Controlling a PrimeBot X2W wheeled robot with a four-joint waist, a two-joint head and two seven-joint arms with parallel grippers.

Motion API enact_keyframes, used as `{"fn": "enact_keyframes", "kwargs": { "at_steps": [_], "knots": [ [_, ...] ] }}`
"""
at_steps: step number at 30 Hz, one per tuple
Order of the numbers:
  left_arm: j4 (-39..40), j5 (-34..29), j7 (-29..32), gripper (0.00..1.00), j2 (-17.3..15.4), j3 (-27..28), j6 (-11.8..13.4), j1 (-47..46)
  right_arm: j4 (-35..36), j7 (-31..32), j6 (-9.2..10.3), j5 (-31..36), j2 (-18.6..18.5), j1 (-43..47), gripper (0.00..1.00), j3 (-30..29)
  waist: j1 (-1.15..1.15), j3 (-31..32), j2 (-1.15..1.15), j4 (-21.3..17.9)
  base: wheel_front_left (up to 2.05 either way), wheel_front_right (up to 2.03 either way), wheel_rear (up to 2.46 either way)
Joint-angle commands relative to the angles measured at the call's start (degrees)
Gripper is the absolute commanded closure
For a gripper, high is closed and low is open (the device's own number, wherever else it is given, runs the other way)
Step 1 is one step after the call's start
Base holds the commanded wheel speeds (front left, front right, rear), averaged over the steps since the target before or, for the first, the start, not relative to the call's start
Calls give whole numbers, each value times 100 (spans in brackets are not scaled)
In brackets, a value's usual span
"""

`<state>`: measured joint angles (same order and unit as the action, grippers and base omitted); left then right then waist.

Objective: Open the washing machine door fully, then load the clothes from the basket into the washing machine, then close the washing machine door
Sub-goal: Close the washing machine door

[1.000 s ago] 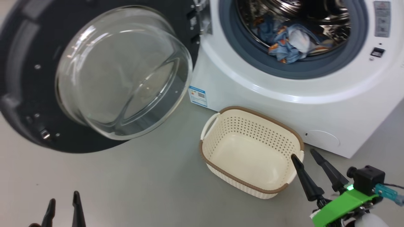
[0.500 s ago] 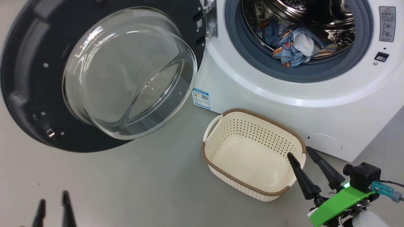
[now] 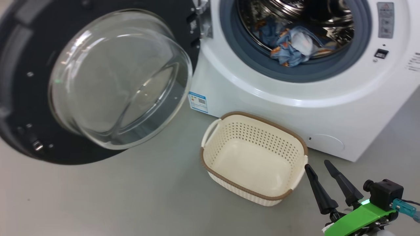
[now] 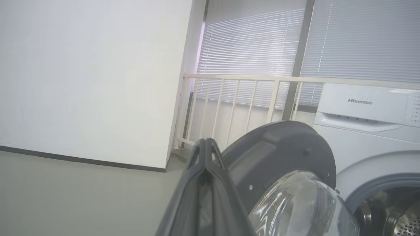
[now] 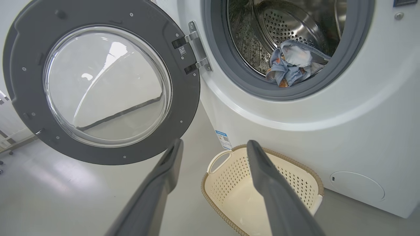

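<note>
— Two differences are noted against a second ago. The left gripper [image 4: 205,144], then seen spread, is now pressed together on nothing, with the washing machine door [image 3: 19,82] seen beyond its tips.
— And the second?
— The right gripper [image 3: 317,164], one fingertip of which was seen across the rim of the basket [image 3: 242,193], is now found just beside that rim and apart from it, fingers spread and empty.
— Is anything else shifted?
— The whole head picture is shifted, so the camera is taken to have moved. Door, machine and basket are judged unmoved.
— What is counted?
— One washing machine [image 3: 295,111], one door swung wide on its hinge [image 5: 198,49], one glass porthole [image 3: 118,78], one blue label [image 3: 198,102]. One basket is found on the floor [image 3: 131,196] just before the machine, its bottom bare. One bundle of clothes [image 3: 290,46] is counted, lying in the drum [image 3: 285,5] against the grey gasket [image 3: 242,49]. Separate garments cannot be told apart. Two grippers are counted.
</note>
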<state>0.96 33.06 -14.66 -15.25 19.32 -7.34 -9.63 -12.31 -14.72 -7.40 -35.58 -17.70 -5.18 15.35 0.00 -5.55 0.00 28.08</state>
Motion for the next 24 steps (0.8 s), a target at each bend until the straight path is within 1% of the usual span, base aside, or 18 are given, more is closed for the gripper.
{"fn": "enact_keyframes", "kwargs": {
  "at_steps": [1, 5, 10, 12, 14, 15, 17, 19, 22, 24],
  "knots": [
    [104, 202, -34, 100, -443, 266, -12, -348, 156, -28, -9, 47, -46, -30, 0, 59, 0, -143, 0, -222, 0, 0, 0],
    [-315, 1157, -34, 100, -1233, 368, -13, -834, 198, -28, -9, 72, -12, -101, 0, 6, 0, -309, 0, -483, 0, 0, 0],
    [-1347, 2533, 35, 100, -2114, 302, -13, -1335, 219, -28, -9, 91, 25, -193, 0, -30, 0, -497, 0, -777, 0, 0, 0],
    [-1779, 3056, 271, 100, -2433, 223, -13, -1517, 229, -28, -9, 98, 36, -231, 0, -34, 0, -562, 0, -883, 0, 0, 0],
    [-2220, 3404, 602, 100, -2764, 113, -14, -1638, 243, -28, -9, 106, 42, -256, 0, -25, 0, -615, 0, -969, 0, 0, 0],
    [-2411, 3663, 861, 100, -2854, 52, -14, -1723, 248, -28, -9, 109, 42, -261, 0, -21, 0, -642, 0, -1001, 0, 0, 0],
    [-2769, 3914, 1243, 100, -3105, -76, -14, -1836, 255, -28, -9, 113, 34, -276, 0, -27, 0, -694, 0, -1045, 0, 0, 0],
    [-3039, 4267, 1700, 100, -3231, -172, -14, -1978, 261, -28, -9, 113, 28, -298, 0, -31, 0, -744, 0, -1085, 0, 0, 0],
    [-3342, 4599, 2410, 100, -3419, -399, -14, -2092, 282, -28, -9, 117, 15, -332, 0, -57, 0, -825, 0, -1107, 0, 0, 0],
    [-3505, 4740, 2741, 100, -3514, -509, -14, -2140, 291, -28, -9, 125, 8, -355, 0, -70, 0, -871, 0, -1109, 0, 0, 0]
  ]
}}
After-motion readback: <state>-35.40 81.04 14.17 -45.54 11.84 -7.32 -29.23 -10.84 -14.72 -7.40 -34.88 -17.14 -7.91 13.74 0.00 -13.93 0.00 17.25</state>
